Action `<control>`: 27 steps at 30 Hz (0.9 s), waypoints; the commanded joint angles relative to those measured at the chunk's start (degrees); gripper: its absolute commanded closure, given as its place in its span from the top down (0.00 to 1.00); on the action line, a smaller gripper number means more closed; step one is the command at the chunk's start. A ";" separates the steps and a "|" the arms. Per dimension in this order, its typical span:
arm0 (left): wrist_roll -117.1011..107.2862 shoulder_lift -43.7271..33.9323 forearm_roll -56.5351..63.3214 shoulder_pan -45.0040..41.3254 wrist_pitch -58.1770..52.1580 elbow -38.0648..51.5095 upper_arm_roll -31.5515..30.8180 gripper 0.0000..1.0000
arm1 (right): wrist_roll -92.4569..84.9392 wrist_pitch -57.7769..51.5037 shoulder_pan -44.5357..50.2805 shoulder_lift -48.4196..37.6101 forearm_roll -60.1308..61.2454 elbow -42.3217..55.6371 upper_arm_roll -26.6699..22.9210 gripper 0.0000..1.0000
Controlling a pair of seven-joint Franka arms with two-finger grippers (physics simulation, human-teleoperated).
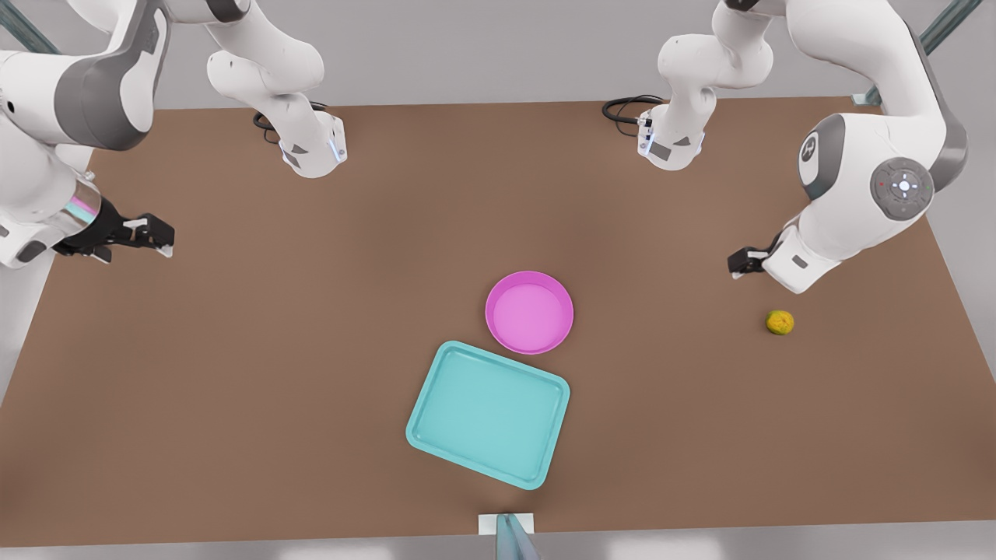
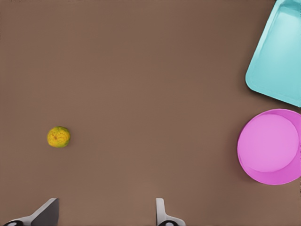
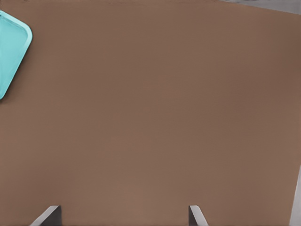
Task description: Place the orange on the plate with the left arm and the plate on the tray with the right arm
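Desk (image 1: 311, 350): brown, flat, carries all three task things.
Right arm (image 1: 47, 140): white with grey joints, pink-cyan wrist band, at the front view's left edge, above the desk.
Left arm (image 1: 879, 155): white with grey joints, plain wrist, at the front view's right, bent down toward the desk.
Tray (image 1: 489, 413): teal, rounded corners, near the front edge of the desk at mid-width, lying askew; nothing in it.
Plate (image 1: 529, 312): magenta, just beyond the tray's far corner, rim very close to the tray's rim; contact cannot be told. Nothing on it.
Right hand (image 1: 159, 236): black, held over bare desk, well apart from tray and plate. Fingers (image 3: 47, 215) spread wide in the right wrist view, nothing between them.
Left hand (image 1: 739, 262): black, raised, near the orange but apart from it. Fingers (image 2: 162, 213) wide apart in the left wrist view, holding nothing.
Orange (image 1: 780, 322): small, bumpy, yellow-orange, alone on the desk at the front view's right, well apart from the plate.
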 commanded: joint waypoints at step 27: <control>36.52 26.66 -4.01 12.30 37.86 -17.29 11.22 1.00 | -5.25 0.57 0.12 1.36 -0.06 -0.45 -0.04 1.00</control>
